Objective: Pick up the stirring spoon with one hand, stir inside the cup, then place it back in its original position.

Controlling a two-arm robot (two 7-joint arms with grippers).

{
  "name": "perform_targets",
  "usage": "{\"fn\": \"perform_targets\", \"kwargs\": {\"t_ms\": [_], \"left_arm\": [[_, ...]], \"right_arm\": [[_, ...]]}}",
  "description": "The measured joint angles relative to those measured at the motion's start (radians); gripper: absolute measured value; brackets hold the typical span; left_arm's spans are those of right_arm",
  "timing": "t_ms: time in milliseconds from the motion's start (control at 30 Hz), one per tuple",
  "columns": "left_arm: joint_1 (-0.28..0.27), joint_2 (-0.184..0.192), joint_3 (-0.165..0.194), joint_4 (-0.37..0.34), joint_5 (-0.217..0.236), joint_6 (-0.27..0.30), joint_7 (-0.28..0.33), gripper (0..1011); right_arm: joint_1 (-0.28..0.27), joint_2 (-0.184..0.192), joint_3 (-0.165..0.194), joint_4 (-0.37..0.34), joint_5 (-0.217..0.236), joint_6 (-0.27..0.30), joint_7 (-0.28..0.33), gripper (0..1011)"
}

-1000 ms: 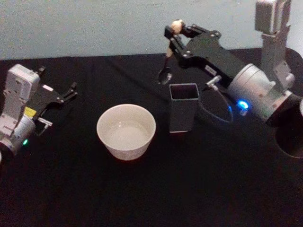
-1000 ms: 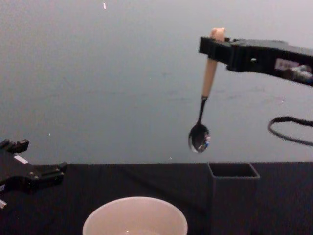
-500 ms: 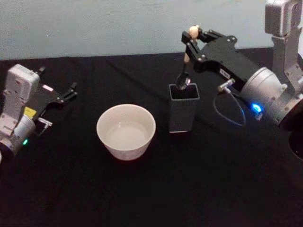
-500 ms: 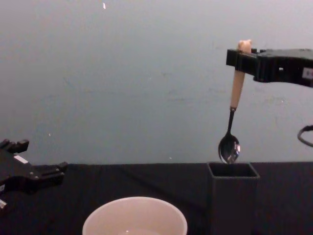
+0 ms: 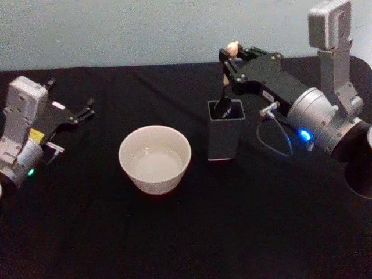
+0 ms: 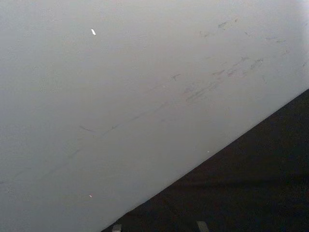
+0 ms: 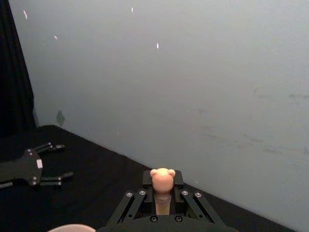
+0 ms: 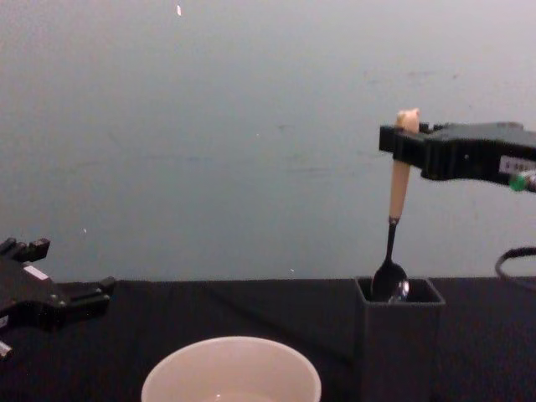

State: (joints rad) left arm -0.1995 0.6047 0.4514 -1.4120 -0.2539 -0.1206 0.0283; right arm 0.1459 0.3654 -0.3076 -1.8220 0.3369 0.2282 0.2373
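My right gripper point(image 5: 230, 57) is shut on the stirring spoon point(image 8: 395, 197) near its bear-head knob point(image 7: 162, 179). The spoon hangs upright, its shiny bowl point(image 8: 389, 283) dipping into the mouth of the dark square holder box point(image 5: 226, 129). The cream-white cup point(image 5: 154, 159) stands on the black table to the left of the box, clear of the spoon. In the chest view the right gripper point(image 8: 408, 142) reaches in from the right, above the box point(image 8: 399, 335). My left gripper point(image 5: 86, 110) rests open at the far left of the table, away from everything.
The black tablecloth point(image 5: 186, 232) runs back to a pale grey-blue wall point(image 5: 145, 29). A dark cable point(image 5: 273, 142) loops under my right wrist, beside the box. Bare cloth lies in front of the cup and box.
My right gripper has carried the spoon rightward and then down: its bowl went from hanging left of the box, to above the mouth, to inside it. The left arm has not moved.
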Motion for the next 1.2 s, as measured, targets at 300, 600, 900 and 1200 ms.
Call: {"fn": "perform_targets", "kwargs": {"t_ms": [300, 600, 900, 1200], "left_arm": [[0.000, 0.000, 0.000, 0.000, 0.000, 0.000, 0.000, 1001], [0.000, 0.000, 0.000, 0.000, 0.000, 0.000, 0.000, 1001], [0.000, 0.000, 0.000, 0.000, 0.000, 0.000, 0.000, 1001], [0.000, 0.000, 0.000, 0.000, 0.000, 0.000, 0.000, 1001]], "right_arm": [[-0.003, -0.013, -0.012, 0.038, -0.023, 0.025, 0.001, 229], [-0.018, -0.028, -0.014, 0.065, -0.040, 0.049, -0.004, 228], [-0.029, -0.039, -0.014, 0.093, -0.058, 0.068, -0.006, 228], [-0.032, -0.046, -0.015, 0.113, -0.078, 0.076, -0.003, 229]]}}
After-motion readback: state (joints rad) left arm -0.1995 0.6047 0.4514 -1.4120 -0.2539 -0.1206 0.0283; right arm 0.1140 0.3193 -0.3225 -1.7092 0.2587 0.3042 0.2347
